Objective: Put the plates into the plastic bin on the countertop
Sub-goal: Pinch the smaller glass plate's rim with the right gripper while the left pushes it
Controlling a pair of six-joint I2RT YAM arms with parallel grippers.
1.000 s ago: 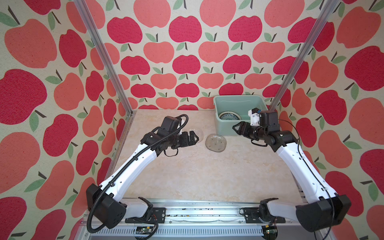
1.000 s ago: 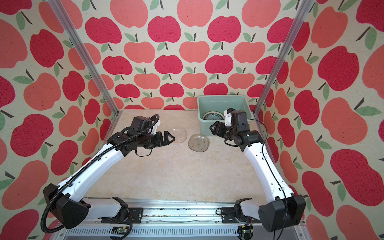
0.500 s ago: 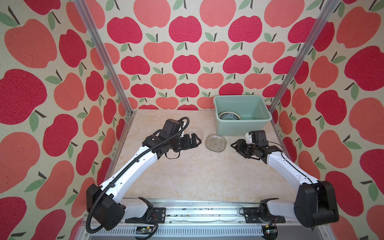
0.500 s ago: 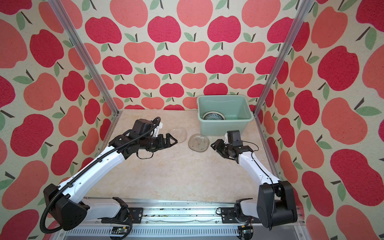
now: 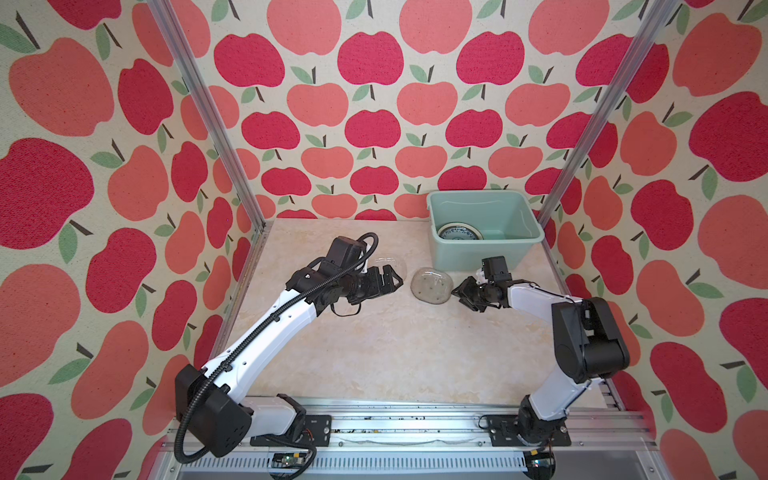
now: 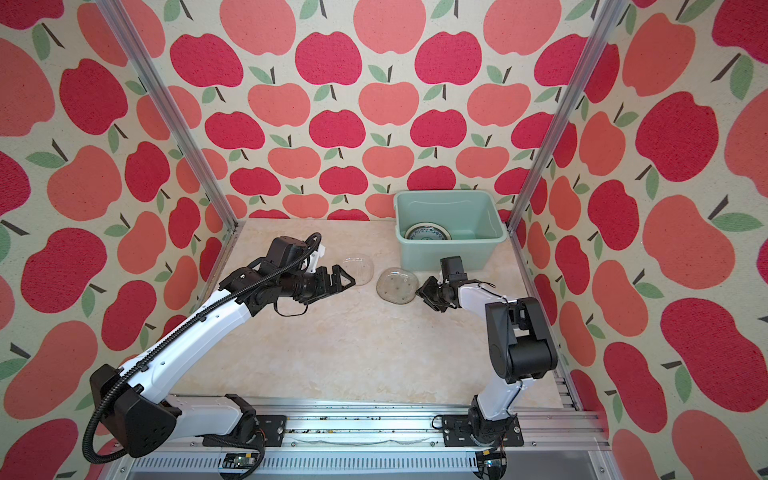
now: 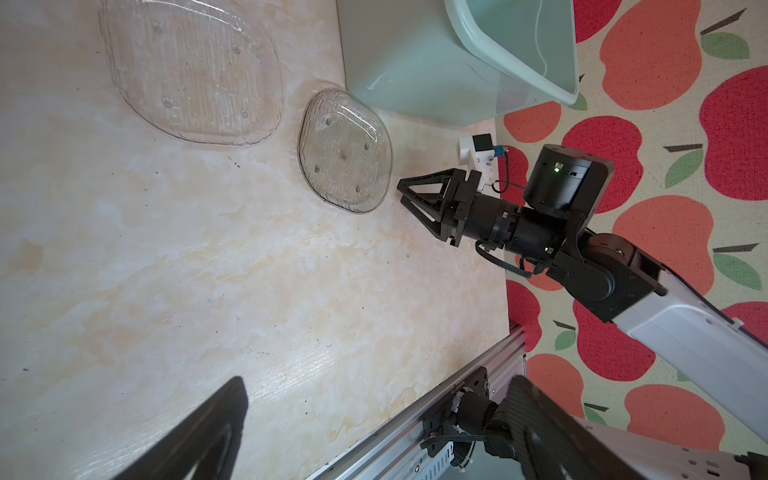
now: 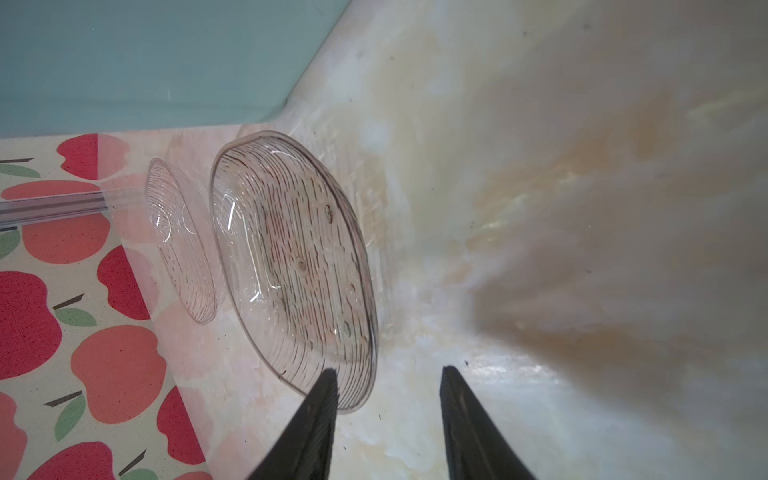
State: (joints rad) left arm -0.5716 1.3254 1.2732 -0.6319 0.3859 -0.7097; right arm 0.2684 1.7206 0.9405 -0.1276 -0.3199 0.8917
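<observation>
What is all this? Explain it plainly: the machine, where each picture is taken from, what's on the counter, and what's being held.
Two white robot arms stand on a rail at the front of a counter, each ending in a two-fingered claw. Two pictures look down from overhead, side by side; the other two come from cameras on the arms' wrists. On the counter lie two clear glass dishes: the middle dish and a second dish to its left. A green tub at the back already has a patterned plate inside. The left claw hangs wide open and empty. The right claw sits low at the middle dish's edge, open, holding nothing yet.
</observation>
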